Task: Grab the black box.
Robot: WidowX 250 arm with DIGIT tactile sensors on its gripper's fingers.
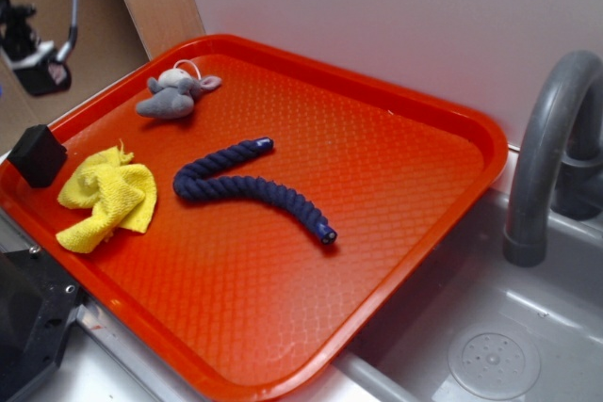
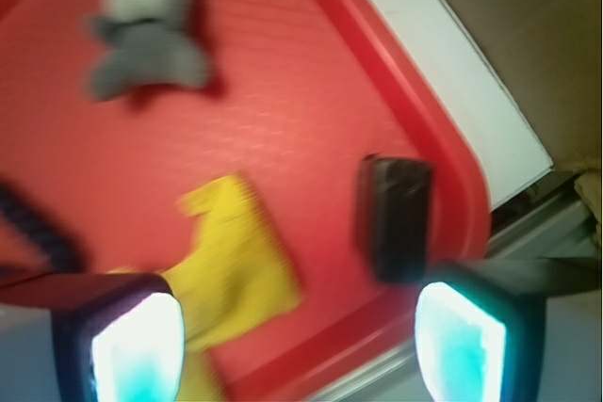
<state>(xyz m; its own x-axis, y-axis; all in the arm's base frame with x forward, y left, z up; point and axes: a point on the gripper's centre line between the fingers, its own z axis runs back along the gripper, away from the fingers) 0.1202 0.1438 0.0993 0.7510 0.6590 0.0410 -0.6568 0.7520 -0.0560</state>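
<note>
The black box (image 1: 38, 155) is a small matte cube on the far left edge of the red tray (image 1: 396, 261), just left of the yellow cloth (image 1: 105, 199). In the wrist view the black box (image 2: 396, 218) lies close to the tray's rim (image 2: 415, 91), just above my right fingertip (image 2: 462, 341). My gripper (image 2: 297, 345) is open above the tray's corner, with nothing between its fingers. The yellow cloth (image 2: 236, 261) reaches partly into the gap near the left fingertip (image 2: 137, 345). The wrist view is blurred.
A dark blue rope (image 1: 250, 185) lies mid-tray and a grey toy mouse (image 1: 171, 96) sits at the back left. A black machine part with screws (image 1: 33, 322) stands at the lower left. A grey faucet (image 1: 551, 148) and a sink (image 1: 490, 355) are on the right.
</note>
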